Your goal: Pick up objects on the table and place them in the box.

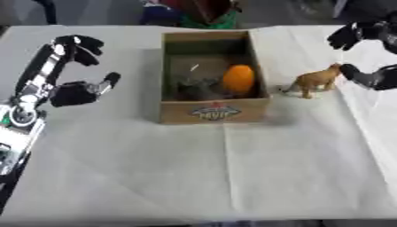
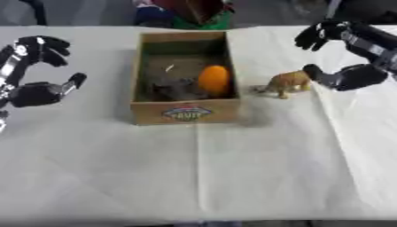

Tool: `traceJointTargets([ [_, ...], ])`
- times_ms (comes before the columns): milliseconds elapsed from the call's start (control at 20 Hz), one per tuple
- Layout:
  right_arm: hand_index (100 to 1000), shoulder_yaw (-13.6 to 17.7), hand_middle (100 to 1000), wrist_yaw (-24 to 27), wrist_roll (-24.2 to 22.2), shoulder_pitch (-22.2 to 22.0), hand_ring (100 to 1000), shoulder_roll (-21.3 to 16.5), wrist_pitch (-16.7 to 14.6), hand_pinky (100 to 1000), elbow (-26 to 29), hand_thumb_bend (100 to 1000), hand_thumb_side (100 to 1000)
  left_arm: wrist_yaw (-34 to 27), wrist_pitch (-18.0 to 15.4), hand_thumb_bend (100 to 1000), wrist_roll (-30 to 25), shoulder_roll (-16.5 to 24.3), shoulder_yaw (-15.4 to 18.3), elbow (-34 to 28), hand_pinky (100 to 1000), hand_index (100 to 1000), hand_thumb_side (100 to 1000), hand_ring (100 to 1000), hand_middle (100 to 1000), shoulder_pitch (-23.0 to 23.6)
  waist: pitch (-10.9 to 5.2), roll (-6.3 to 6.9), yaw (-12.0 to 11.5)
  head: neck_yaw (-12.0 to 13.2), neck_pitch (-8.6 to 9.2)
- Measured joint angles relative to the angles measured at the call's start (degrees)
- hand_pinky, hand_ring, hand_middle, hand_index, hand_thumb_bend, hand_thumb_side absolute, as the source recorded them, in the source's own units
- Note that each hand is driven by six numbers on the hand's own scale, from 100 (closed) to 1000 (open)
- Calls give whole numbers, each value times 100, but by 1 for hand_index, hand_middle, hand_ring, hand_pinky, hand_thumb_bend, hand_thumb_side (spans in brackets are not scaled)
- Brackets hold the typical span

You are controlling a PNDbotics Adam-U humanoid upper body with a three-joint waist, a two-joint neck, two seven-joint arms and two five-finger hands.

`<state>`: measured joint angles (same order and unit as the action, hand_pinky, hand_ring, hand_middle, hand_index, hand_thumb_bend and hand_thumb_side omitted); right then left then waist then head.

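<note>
Box (image 1: 213, 111) status: I read it as a brown cardboard container standing open-topped at the middle of the white-covered surface (image 1: 232, 177). Two items already lie inside it: an orange egg-shaped object (image 1: 239, 80) against the right wall, and a dark grey object (image 1: 194, 86) beside it whose form I cannot make out.

One item is left outside, as far as I can see: a tan toy animal (image 2: 285, 83), standing upright on the surface just to the right of the box and apart from its wall. By my judgement the task is mostly complete, with this single pick and place left to do.

Right hand (image 2: 349, 75): positioned just beside the toy animal, thumb and fingers spread apart around empty space, holding nothing. The lower digit sits close to the animal's head; I cannot tell whether it touches.

Left hand (image 1: 74, 91): hovers well to the left of the box, digits spread, empty.

Markings: the front wall of the box carries a printed label (image 1: 214, 111) with a blue and red emblem. I cannot read its lettering. No other writing is legible.
</note>
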<state>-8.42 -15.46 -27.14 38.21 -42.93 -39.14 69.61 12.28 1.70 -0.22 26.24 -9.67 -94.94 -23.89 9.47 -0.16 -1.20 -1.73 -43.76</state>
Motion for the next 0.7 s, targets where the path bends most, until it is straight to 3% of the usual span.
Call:
traceJointTargets([
  [300, 855, -39, 860, -543, 72, 352, 848, 196, -72, 775, -755, 370, 600, -561, 322, 438, 313, -5, 5, -431, 653, 759, 171, 593, 593, 264, 25, 5, -59, -61, 32],
  [700, 856, 208, 844, -1300, 172, 491, 850, 341, -172, 781, -1571, 370, 671, -1279, 371, 437, 357, -4, 71, -472, 650, 758, 172, 585, 584, 368, 43, 8, -117, -94, 53],
])
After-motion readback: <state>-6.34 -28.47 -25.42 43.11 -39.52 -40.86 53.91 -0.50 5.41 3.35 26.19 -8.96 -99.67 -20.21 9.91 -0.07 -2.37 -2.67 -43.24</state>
